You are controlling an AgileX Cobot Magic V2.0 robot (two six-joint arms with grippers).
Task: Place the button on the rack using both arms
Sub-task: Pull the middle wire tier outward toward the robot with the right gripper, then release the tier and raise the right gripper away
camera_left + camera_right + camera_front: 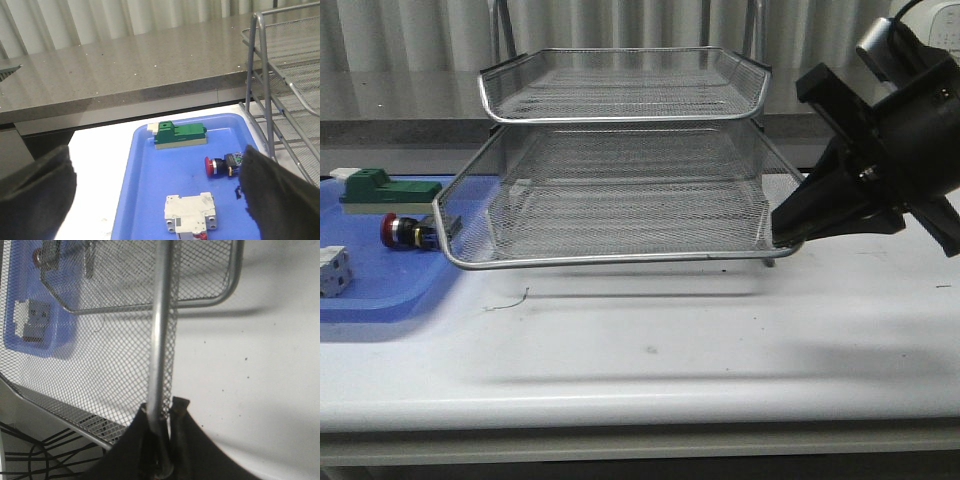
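Observation:
The button [404, 232] lies on its side on the blue tray [380, 290], red head to the left, just outside the rack's [620, 215] lower tray. That lower tray is slid forward. My right gripper [788, 232] is shut on its rim at the front right corner. The right wrist view shows the rim wire [159, 340] running down between the closed fingers of the right gripper [163, 415]. My left gripper [156, 162] hangs open above the blue tray [145, 170], and the button [222, 165] lies well below the right finger [280, 200]. Nothing is between its fingers.
A green block [378, 188] with a white end sits at the blue tray's back and a white cube [332, 270] near its front. In the left wrist view, the green block [180, 135] and white cube [192, 212] lie between the fingers. A grey counter [125, 65] runs behind the table.

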